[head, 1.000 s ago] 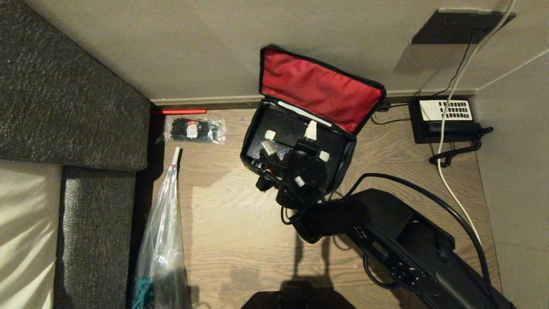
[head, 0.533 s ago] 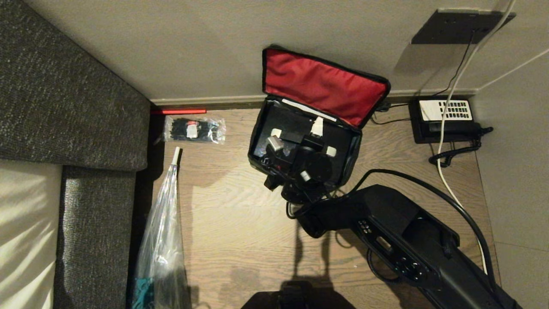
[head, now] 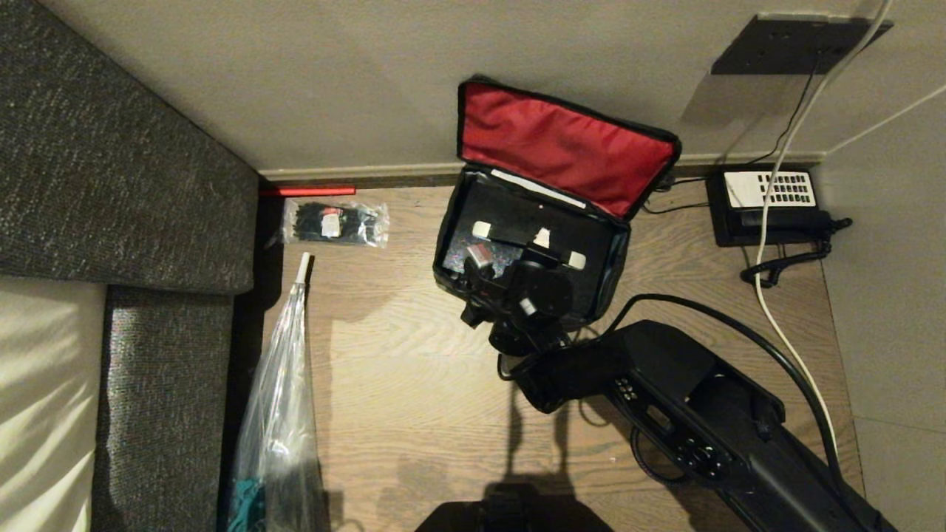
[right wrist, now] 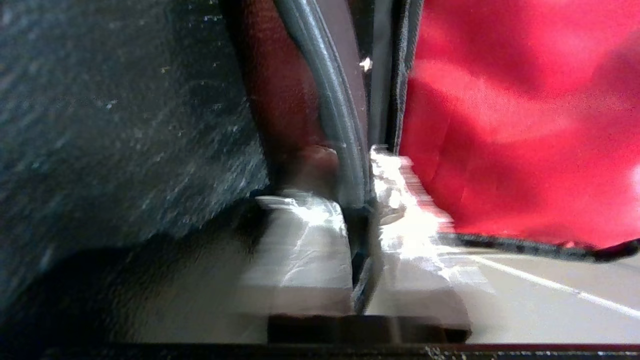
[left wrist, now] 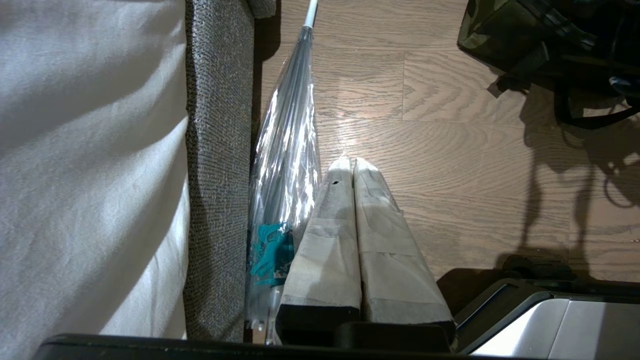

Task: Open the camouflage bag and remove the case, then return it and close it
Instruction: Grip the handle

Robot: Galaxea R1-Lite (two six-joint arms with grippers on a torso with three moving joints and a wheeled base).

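The camouflage bag (head: pixel 613 277) stands open on the wooden floor by the wall, its red lid lining (head: pixel 565 151) leaning back. Inside lies the black case (head: pixel 510 214) with white strips on top. My right gripper (head: pixel 517 255) reaches down into the bag over the case. In the right wrist view this gripper (right wrist: pixel 357 200) is shut on a thin black ridge of the case, with the red lining (right wrist: pixel 525 125) beside it. My left gripper (left wrist: pixel 352 162) hangs shut and empty over the floor, a corner of the bag (left wrist: pixel 500 30) far off.
A clear packet of black items (head: pixel 334 222) lies left of the bag. A black telephone (head: pixel 768 207) with cables sits at the right by the wall. A wrapped umbrella (head: pixel 277 414) lies along the grey sofa (head: pixel 111 185).
My right gripper's fingers were spread wide over the case and have closed. The bag has slid a little to the right with the gripper.
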